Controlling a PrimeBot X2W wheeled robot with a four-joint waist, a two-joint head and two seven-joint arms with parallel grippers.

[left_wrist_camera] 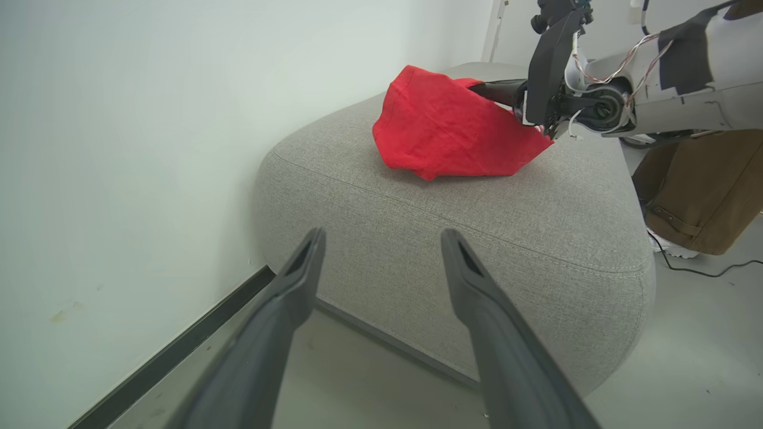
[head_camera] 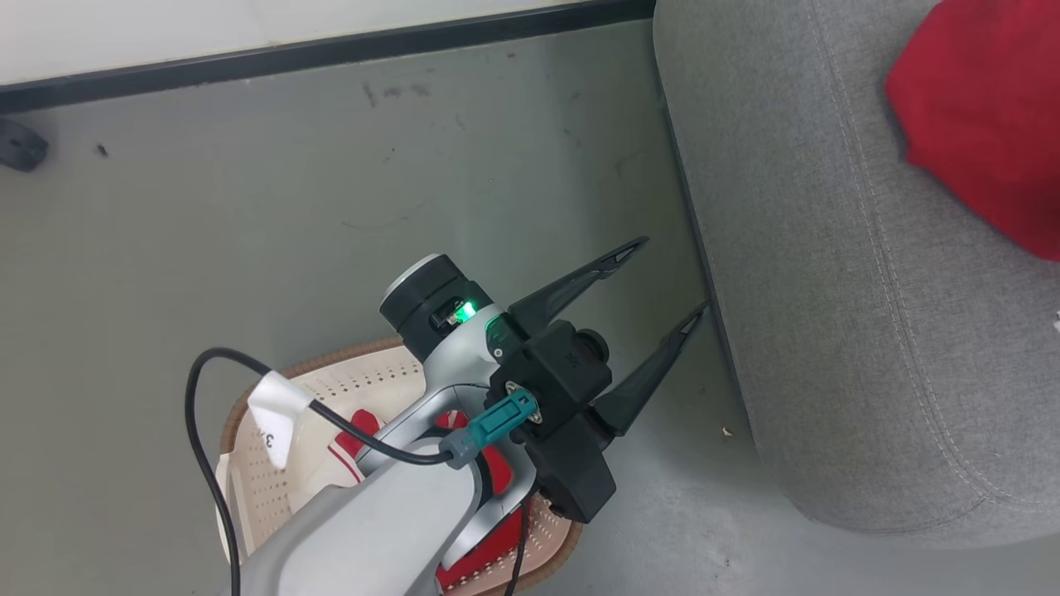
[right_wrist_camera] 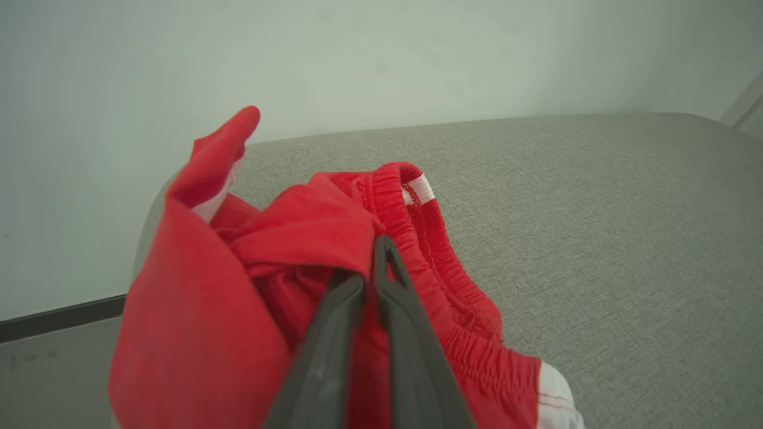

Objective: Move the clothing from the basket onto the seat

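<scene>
Head view: left gripper (head_camera: 675, 273) spread wide and empty, above the basket (head_camera: 331, 362) at 7 o'clock, with more red clothing (head_camera: 352, 434) in it under my forearm (head_camera: 373, 530). The seat (head_camera: 828, 248) fills 3 o'clock, my fingertips just beside its side edge, and a red garment (head_camera: 977, 124) lies on top at 2. Left wrist view: that garment is at 12 o'clock, lower edge looks down on the cushion, right gripper (left_wrist_camera: 498, 90) at 1 buried in it. A person's leg (left_wrist_camera: 697, 190) is at 3 beyond the seat, wall (left_wrist_camera: 119, 149) close at 9. Right wrist view: jaws pinched shut on a fold near the waistband (right_wrist_camera: 441, 262). My read: placing step, drop not yet made. Next I'd open the right claw, then lift straight off so the fingers don't drag fabric. Plenty of bare cushion at 3; the edge falls away at 9, so release inward.
</scene>
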